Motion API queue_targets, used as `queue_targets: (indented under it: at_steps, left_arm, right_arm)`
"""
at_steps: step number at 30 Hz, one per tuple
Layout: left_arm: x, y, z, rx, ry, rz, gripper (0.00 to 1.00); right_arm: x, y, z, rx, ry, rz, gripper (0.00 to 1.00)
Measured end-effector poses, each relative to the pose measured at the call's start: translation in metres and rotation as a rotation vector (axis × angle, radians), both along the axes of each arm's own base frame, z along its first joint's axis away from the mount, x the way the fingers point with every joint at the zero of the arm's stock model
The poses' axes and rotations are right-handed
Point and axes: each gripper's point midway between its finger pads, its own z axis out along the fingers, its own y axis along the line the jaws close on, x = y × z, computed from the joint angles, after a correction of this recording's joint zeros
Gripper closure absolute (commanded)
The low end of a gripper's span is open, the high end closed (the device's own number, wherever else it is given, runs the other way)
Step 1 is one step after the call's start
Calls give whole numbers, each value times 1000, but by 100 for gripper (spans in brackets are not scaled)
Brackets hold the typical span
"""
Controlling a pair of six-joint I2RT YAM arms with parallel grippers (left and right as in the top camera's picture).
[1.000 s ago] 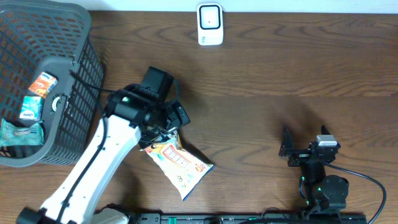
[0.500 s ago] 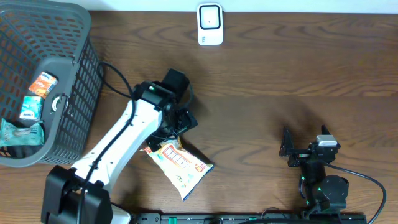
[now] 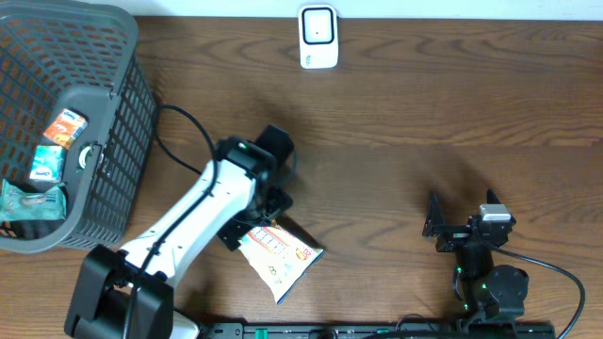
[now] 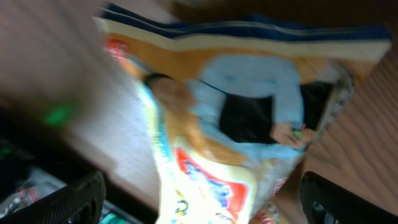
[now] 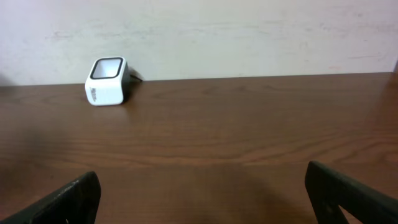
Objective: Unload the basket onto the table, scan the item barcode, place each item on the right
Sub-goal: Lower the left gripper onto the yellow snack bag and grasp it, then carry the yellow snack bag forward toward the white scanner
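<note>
The item, a yellow and orange snack bag (image 3: 283, 256), lies flat on the wooden table near the front. My left gripper (image 3: 252, 218) hangs over the bag's upper end, open. In the left wrist view the blurred bag (image 4: 236, 124) fills the frame, and its lower part lies in the gap between the two black fingertips (image 4: 74, 200) of the left gripper (image 4: 202, 202); whether they touch it I cannot tell. The white barcode scanner (image 3: 318, 38) stands at the table's back edge. My right gripper (image 3: 461, 218) rests open at the front right, facing the scanner (image 5: 107, 81), with nothing in it (image 5: 202, 199).
A dark grey mesh basket (image 3: 89, 21) stands at the left with three small packets (image 3: 45, 162) inside. A pale wall (image 5: 249, 31) rises behind the table's back edge. Bare wood lies between the bag and the scanner.
The left arm's wrist has turned and moved toward the front, so its gripper now covers the bag's upper end. The bag and the right arm have not moved.
</note>
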Motion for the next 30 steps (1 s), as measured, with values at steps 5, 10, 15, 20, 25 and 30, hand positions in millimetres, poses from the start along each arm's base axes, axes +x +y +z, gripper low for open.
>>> queue_targets:
  at_steps: [5,10,15,20,25,30]
  left_arm:
    - [1,-18,-8,-41,-35,-30,2]
    - [-3,-20,-11,-34,-29,-21,2]
    - [-20,-9,-24,3,23,5,1]
    - [-28,-7,-35,1,46,18,36]
    - [-25,-10,-38,-12,31,26,73]
    - [-16,-10,-39,-9,-9,26,91]
  right_arm:
    - [0,0,0,0,0,0,1]
    - [0,0,0,0,0,0,1]
    - [0,0,0,0,0,0,1]
    - [0,0,0,0,0,0,1]
    - [0,0,0,0,0,0,1]
    - [0,0,0,0,0,0,1]
